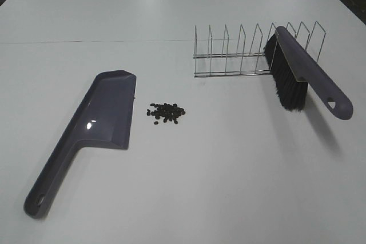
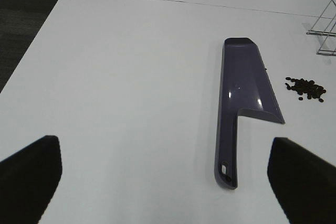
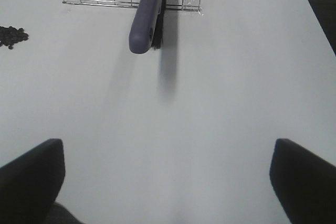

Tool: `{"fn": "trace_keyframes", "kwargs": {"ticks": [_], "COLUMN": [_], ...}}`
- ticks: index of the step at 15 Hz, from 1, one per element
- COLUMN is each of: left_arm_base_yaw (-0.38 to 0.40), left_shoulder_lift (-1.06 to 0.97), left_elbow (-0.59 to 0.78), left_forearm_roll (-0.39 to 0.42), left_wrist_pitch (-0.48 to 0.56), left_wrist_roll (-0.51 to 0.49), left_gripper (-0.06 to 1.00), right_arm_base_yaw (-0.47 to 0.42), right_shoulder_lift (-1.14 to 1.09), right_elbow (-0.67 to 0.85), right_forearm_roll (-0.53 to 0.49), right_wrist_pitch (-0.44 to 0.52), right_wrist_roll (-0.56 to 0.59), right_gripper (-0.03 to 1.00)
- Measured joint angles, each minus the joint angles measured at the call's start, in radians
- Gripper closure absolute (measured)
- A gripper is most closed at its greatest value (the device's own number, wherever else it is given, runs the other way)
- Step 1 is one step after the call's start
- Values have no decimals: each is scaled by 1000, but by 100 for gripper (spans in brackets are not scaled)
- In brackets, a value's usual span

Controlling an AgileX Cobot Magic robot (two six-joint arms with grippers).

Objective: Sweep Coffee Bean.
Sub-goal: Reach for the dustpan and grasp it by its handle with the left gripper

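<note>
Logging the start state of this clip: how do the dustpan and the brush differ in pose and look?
The dustpan lies flat on the table, just left of the coffee beans; the brush leans in the wire rack, bristles down, handle raised off the table. The dustpan ends in a shallow scoop; the brush carries black bristles. Both are purple-grey plastic with a hanging hole in the handle.

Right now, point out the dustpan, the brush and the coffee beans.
dustpan [image 1: 108, 107]: exterior high view, on the flat of its scoop.
brush [image 1: 311, 75]: exterior high view, on the purple back above the bristles.
coffee beans [image 1: 166, 112]: exterior high view, on the middle of the cluster.
</note>
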Motion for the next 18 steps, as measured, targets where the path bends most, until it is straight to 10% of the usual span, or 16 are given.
{"fn": "trace_keyframes", "kwargs": {"ticks": [18], "left_arm_base_yaw": [0], "left_shoulder_lift": [0], "left_elbow": [0], "left_forearm_roll": [6], "left_wrist_pitch": [0], "left_wrist_roll": [2], "left_gripper": [-3], "right_arm_base_yaw": [0], "right_shoulder_lift": [0], "right_elbow": [0], "right_forearm_roll": [0], "right_wrist_pitch": [0], "right_wrist_roll": [0], "right_gripper": [-2]}}
